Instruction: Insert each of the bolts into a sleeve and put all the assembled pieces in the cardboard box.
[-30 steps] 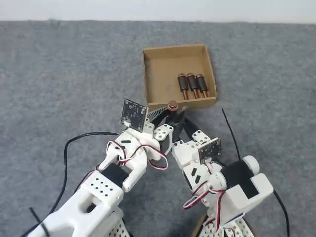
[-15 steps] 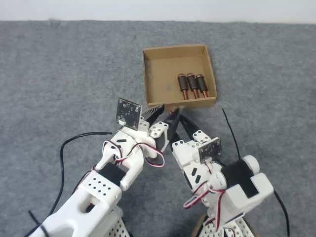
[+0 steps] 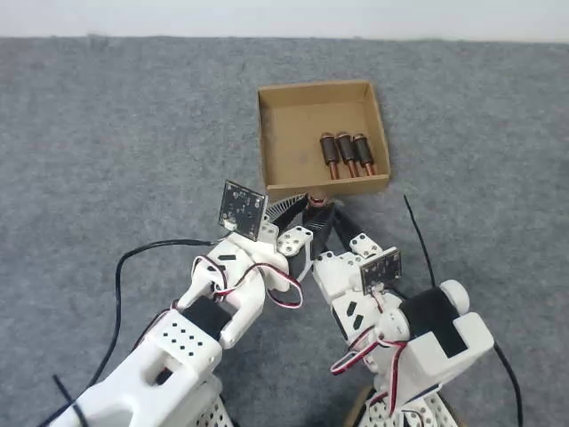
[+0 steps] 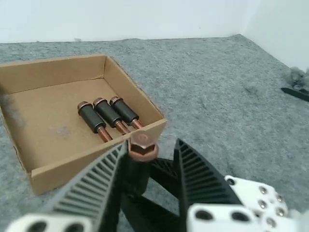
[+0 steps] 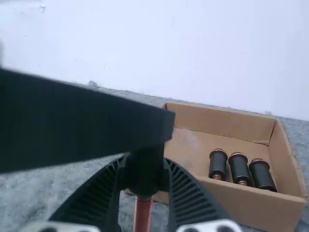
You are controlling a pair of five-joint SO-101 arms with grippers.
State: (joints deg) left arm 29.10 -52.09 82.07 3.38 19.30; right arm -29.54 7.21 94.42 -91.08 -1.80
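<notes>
sleeve (image 5: 145,175) in right end effector (image 5: 144,166) hides most of bolt (image 4: 142,146)

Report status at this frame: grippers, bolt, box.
Right gripper shut on sleeve, bolt through it. Left gripper open, fingers flanking bolt head. Three assembled pieces in cardboard box; its near wall just ahead.

Bright, even light throughout, with only faint, soft shadows.
</notes>
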